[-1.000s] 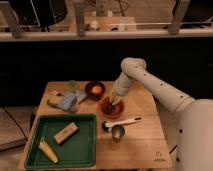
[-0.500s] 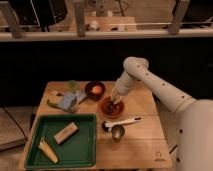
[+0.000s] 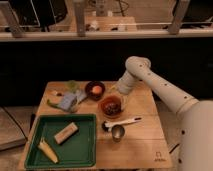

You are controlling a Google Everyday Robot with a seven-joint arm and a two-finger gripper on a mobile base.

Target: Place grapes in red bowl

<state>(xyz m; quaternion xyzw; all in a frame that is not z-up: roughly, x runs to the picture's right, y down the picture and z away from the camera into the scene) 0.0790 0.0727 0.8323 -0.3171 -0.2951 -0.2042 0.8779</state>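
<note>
The red bowl [image 3: 103, 112] sits on the wooden table [image 3: 145, 145] near its middle. A dark cluster, the grapes [image 3: 112, 106], lies inside the bowl. My gripper [image 3: 119, 95] hangs above the bowl's right rear rim, at the end of the white arm [image 3: 150, 80] that reaches in from the right. It is well above the grapes, and it does not touch them.
A dark brown bowl [image 3: 90, 85] holding an orange round item [image 3: 96, 90] stands left behind the red bowl. A white spoon [image 3: 124, 122] and a metal cup [image 3: 118, 132] lie in front. A green tray [image 3: 82, 150] with a tan block [image 3: 66, 133] and a yellow item [image 3: 47, 150] fills the front left. Packets [image 3: 69, 100] lie at back left.
The gripper has risen slightly and drawn back to the right over the red bowl. The dark grapes now show in the bowl.
</note>
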